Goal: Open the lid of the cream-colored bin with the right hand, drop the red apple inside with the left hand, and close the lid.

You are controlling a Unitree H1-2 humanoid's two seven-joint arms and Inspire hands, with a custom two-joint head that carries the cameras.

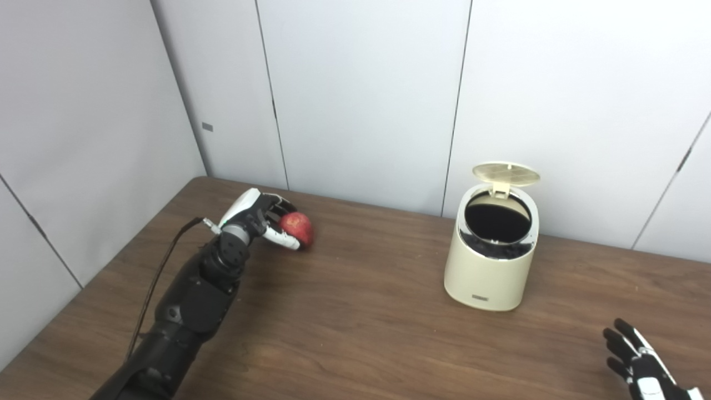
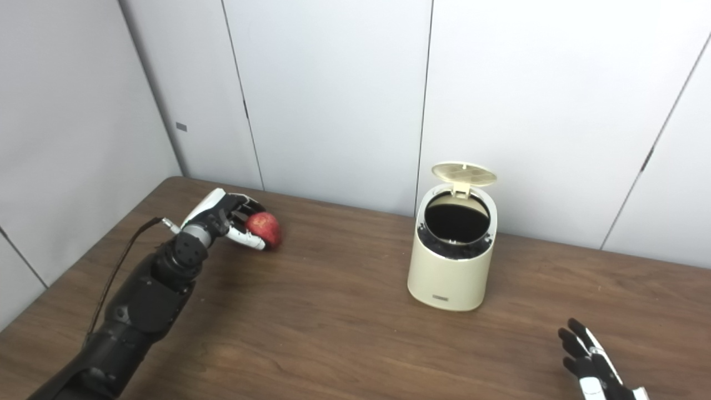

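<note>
At left of frame I see my left hand (image 1: 261,219) with fingers closing on the red apple (image 1: 298,228); the bin (image 1: 491,261) lid (image 1: 505,173) stands open; my right hand (image 1: 639,361), lower right, has fingers apart.

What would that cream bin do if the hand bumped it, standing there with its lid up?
The bin looks taller than wide on a smooth table, so it might slide or tip. Its raised lid hangs from one small hinge and would probably flap shut. It looks like light plastic.
</note>
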